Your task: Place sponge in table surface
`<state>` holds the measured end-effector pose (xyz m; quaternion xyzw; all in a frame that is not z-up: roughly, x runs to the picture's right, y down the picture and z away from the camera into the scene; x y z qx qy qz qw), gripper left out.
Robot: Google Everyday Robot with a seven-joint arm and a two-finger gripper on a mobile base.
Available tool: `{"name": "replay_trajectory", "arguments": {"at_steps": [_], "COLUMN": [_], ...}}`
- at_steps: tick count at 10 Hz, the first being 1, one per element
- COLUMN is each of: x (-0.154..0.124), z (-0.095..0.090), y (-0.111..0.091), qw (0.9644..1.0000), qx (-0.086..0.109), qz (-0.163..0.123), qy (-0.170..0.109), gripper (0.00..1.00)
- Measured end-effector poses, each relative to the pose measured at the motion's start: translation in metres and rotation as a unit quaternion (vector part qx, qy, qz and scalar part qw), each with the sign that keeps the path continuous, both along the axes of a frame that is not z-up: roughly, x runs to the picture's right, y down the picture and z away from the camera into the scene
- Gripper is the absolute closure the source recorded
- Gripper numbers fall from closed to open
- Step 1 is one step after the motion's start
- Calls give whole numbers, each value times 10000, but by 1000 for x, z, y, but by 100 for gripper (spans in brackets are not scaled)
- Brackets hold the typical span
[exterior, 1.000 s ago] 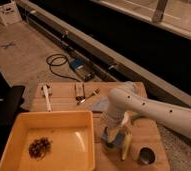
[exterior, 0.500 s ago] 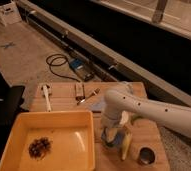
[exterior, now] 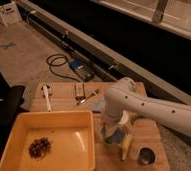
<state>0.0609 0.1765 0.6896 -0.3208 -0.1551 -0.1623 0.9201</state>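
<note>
Where arm (exterior: 154, 107) blocks view, tool (exterior: 112, 137) low over table surface (exterior: 64, 101), grip state can't tell, sponge (exterior: 118, 135) pt. hidden

My white arm (exterior: 154, 107), dotted with dark spots, is at a blue sponge, whether gripping it or not I can't tell, near the front edge of the light brown planked desk (exterior: 150, 131), beside a long yellow item (exterior: 125, 146). The yellow tray (exterior: 54, 116) at the front left corner carries a dark brown clump (exterior: 40, 147).

One camera looks steeply down at the table surface (exterior: 150, 133) from nearby, end effector (exterior: 113, 136) lower-right of centre.
</note>
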Motion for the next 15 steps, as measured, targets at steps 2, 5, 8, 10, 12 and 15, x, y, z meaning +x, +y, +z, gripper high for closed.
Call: {"name": "replay_trajectory", "arguments": {"at_steps": [2,5,8,10,12,15], "x": [10,38,75,97,117,141], "z": [-13,-13,0,-9,-6,4], "y": [-21,-55,-121,-171,-223,-251], "qw": [9992,9957,9876,9789,9670,9567], "qx": [325,695,1141,1585,2078,2238], "qz": [86,273,595,883,1265,1819], "qy": [218,550,896,941,758,392], "gripper": [100,100,100,100,100,100]}}
